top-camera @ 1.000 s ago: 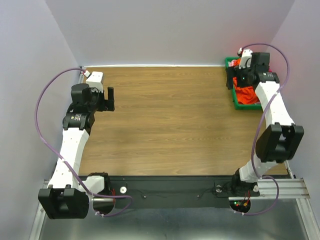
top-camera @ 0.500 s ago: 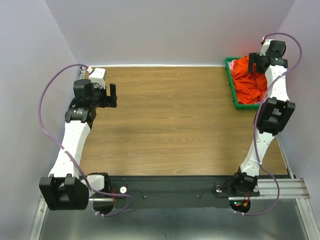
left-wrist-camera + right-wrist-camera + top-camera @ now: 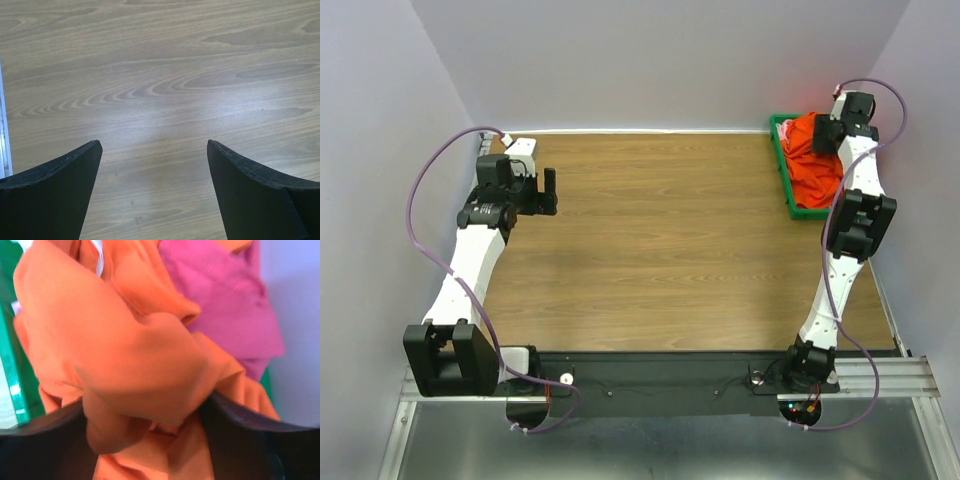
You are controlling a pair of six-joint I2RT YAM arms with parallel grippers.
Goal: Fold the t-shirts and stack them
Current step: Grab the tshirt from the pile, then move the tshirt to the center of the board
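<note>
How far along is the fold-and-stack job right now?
Done: nothing; no folded shirt shows. Under way: the right gripper is closing its jaws around the orange t-shirt at the green bin, with the magenta t-shirt beside it. To do: all folding and stacking; the left gripper hangs open over wood.

- A robot test lab rather than a home: a left arm (image 3: 470, 270) and a right arm (image 3: 850, 225) are bolted to a metal rail (image 3: 880, 375) at the near edge of the wooden table (image 3: 660, 240).
- Bare pale walls (image 3: 650, 60) close in the table's other three sides.
- Purple cables (image 3: 411, 220) loop beside the table.
- A green bin (image 3: 808, 212) sits at its far right corner.
</note>
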